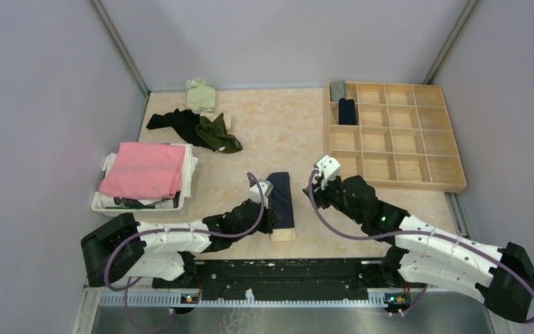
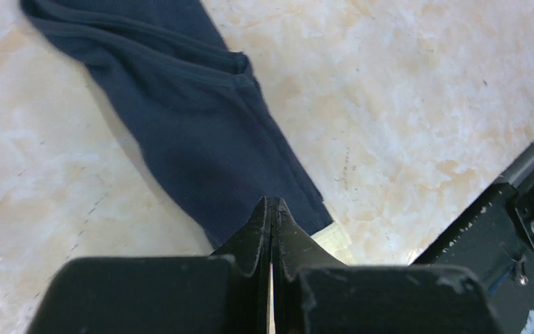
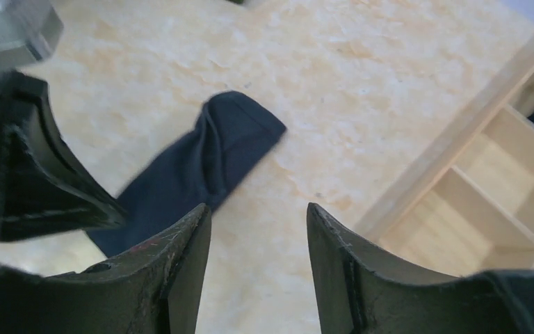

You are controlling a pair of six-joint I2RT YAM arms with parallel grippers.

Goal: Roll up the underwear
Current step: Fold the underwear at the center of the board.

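One piece of underwear (image 1: 281, 200), navy with a beige waistband, lies folded into a long narrow strip on the table between the two arms, waistband end nearest the bases. My left gripper (image 2: 272, 202) is shut, its tips over the strip's near part (image 2: 201, 132), close to the beige band (image 2: 337, 240); no fabric shows between the fingers. My right gripper (image 3: 257, 209) stands open over bare table just right of the strip's far end (image 3: 201, 163), holding nothing. More underwear, black and olive, lies in a heap (image 1: 198, 129) at the back left.
A wooden compartment tray (image 1: 457, 149) stands at the back right, with a grey roll (image 1: 338, 90) and a navy roll (image 1: 347, 111) in its left cells. A white basket (image 1: 135, 207) holding folded pink cloth (image 1: 146, 170) sits at the left. A pale green cloth (image 1: 200, 94) lies by the back wall.
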